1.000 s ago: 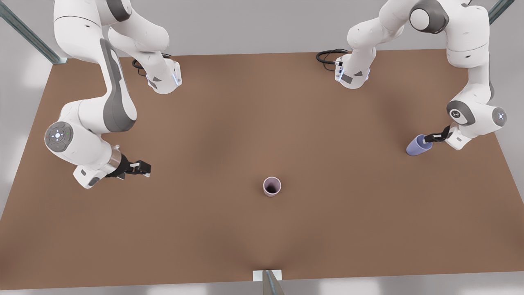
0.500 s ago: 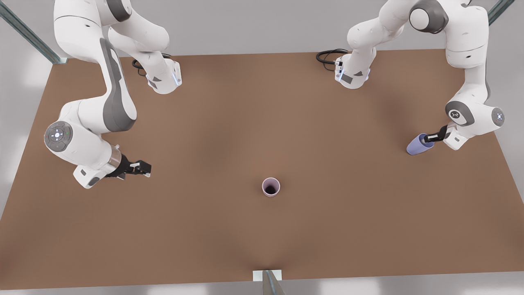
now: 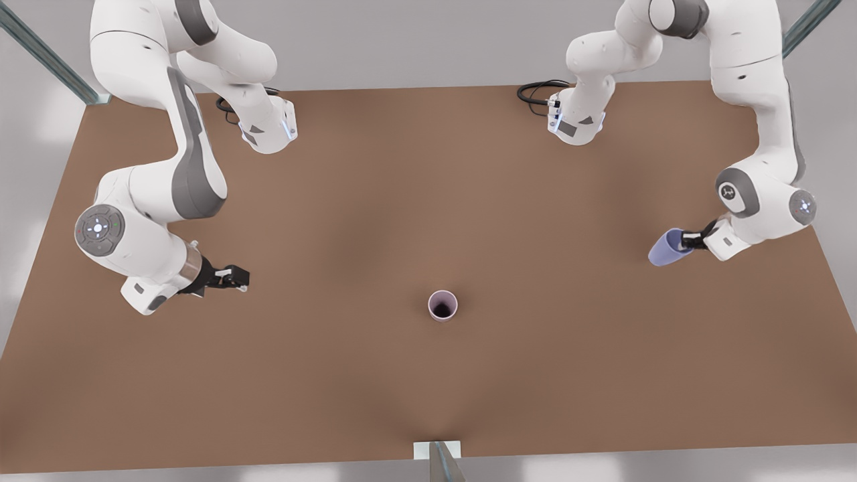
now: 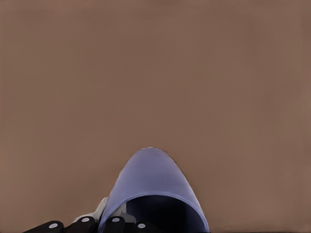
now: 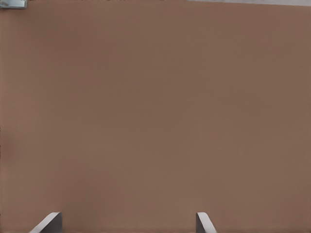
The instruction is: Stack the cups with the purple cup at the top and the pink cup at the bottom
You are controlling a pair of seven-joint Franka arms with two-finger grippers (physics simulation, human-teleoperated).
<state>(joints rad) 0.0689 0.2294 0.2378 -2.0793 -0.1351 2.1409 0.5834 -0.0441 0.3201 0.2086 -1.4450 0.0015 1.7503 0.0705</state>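
Brown bench: left end effector clamps purple cup, tilted, at front view's right, w/ upright pink cup well apart toward centre; right end effector waits, fingers spread.

Both Franka arms have glossy white shells with grey joint bands and round grey caps dotted with small lights. Black cables loop at their bases. Each white wrist ends in black gripper hardware; fingertips look pale grey.
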